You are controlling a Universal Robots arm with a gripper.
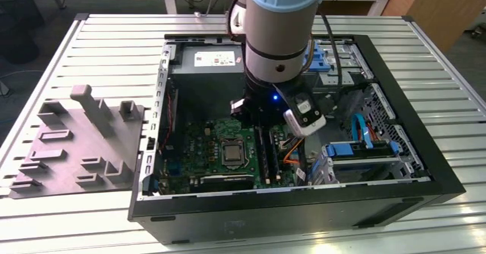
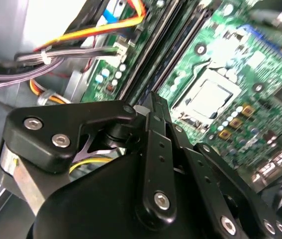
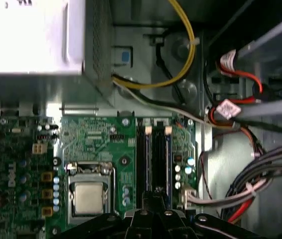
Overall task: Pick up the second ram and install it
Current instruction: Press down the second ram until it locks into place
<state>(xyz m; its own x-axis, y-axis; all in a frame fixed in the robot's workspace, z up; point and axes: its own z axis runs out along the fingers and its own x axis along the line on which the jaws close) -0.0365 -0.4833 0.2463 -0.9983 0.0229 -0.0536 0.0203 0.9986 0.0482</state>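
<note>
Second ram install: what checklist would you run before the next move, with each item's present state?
1. Gripper is above the slot rails: ok.
2. Second ram is in the grip: no.
3. Cables lie beside the rails, not across them: ok.
4. Arm reaches down inside the open case without touching its walls: ok.
5. A module is fully seated in either rail: cannot tell.

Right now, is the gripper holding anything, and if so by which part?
Nothing that I can see: the gripper has its fingers shut together, bare, just above the memory slots.
</note>
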